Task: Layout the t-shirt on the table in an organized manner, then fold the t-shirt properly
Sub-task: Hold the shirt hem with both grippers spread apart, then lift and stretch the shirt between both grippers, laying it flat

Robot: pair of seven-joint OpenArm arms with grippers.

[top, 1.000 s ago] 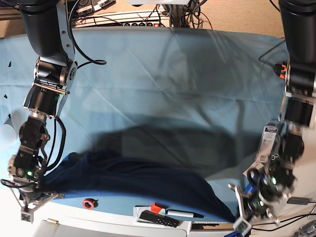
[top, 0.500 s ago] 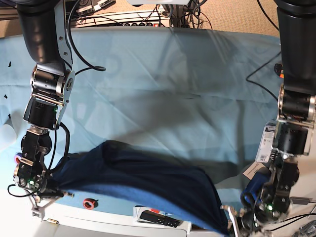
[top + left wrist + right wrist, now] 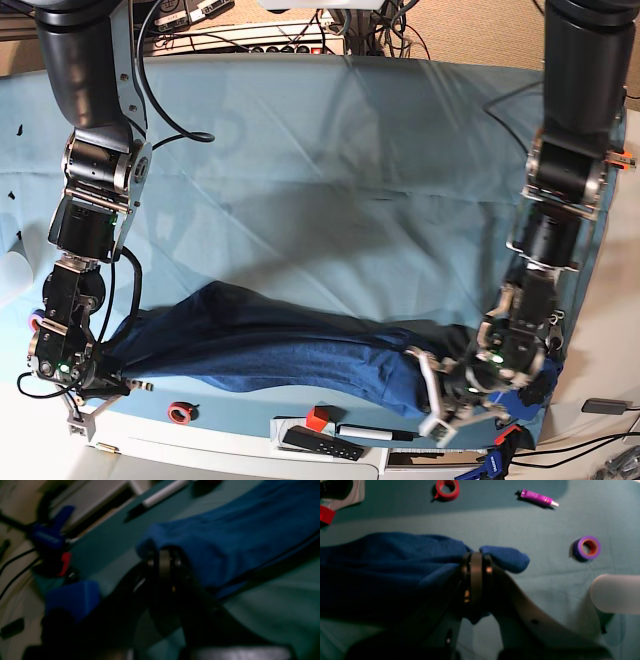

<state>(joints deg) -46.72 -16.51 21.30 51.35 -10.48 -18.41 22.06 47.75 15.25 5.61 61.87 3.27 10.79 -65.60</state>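
Base view shows the t-shirt [image 3: 290, 350] stretched lengthwise along the near table [image 3: 330, 160] edge, each end apparently clamped by the right gripper [image 3: 85, 385] and left gripper [image 3: 440, 400].

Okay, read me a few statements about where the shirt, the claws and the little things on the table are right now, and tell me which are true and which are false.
1. Both claws are shut on the t-shirt. True: the left claw and the right claw each pinch an end of it.
2. The t-shirt lies spread flat in the middle of the table. False: it is stretched in a bunched band along the near edge.
3. A red tape roll lies on the cloth apart from the t-shirt. True.
4. The purple tape roll sits on top of the t-shirt. False: it rests on the teal cloth, clear of it.
5. The purple tube is held in the right claw. False: it lies loose on the table.
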